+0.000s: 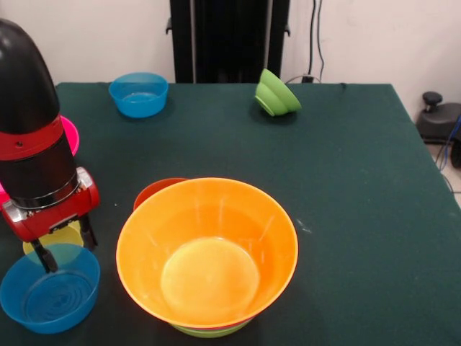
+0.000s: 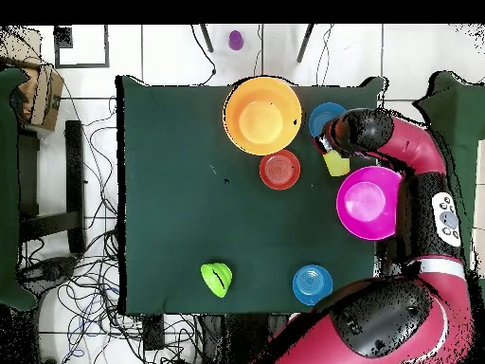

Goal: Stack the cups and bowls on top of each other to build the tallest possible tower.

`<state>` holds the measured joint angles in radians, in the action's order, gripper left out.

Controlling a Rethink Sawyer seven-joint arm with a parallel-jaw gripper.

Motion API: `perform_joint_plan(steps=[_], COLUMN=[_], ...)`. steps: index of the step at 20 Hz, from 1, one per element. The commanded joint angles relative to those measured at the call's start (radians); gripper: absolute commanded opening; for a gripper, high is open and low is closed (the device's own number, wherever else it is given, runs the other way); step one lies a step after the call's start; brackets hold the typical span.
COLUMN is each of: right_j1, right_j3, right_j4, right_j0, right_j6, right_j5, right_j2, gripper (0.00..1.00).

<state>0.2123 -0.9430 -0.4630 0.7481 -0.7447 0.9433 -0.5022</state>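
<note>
My gripper (image 1: 66,245) hangs low at the table's left in the front view, open. Its two black fingers (image 1: 45,256) stand about the yellow cup (image 1: 63,236), which is on its side; I cannot tell if they touch it. A small blue bowl (image 1: 50,290) sits just in front of the cup. The tower (image 1: 209,252) is a wide orange bowl on top with a lime-green bowl (image 1: 210,331) lowest. In the overhead view the cup (image 2: 336,164) lies beside the arm's end (image 2: 365,128), between the blue bowl (image 2: 327,118) and a big pink bowl (image 2: 369,202).
A red-orange bowl (image 1: 158,189) sits behind the tower. A second blue bowl (image 1: 138,94) and a tipped lime-green bowl (image 1: 277,92) stand at the far edge. The pink bowl (image 1: 70,134) is half hidden behind the arm.
</note>
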Motion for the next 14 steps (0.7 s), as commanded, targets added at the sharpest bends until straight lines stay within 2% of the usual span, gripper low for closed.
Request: perform_joint_plan(steps=[1,8,9,14], right_j1=[0.016,0.013,0.012,0.014], right_j3=[-0.062,-0.058,-0.057,-0.058], right_j4=[-0.016,-0.017,-0.017,-0.017], right_j0=[-0.029,-0.027,-0.027,-0.029], right_j6=[0.006,0.021,0.022,0.018], right_j5=[-0.057,-0.052,-0.051,-0.050], right_j2=[-0.013,-0.017,-0.018,-0.015], gripper=[1.00,1.00,0.00,0.00])
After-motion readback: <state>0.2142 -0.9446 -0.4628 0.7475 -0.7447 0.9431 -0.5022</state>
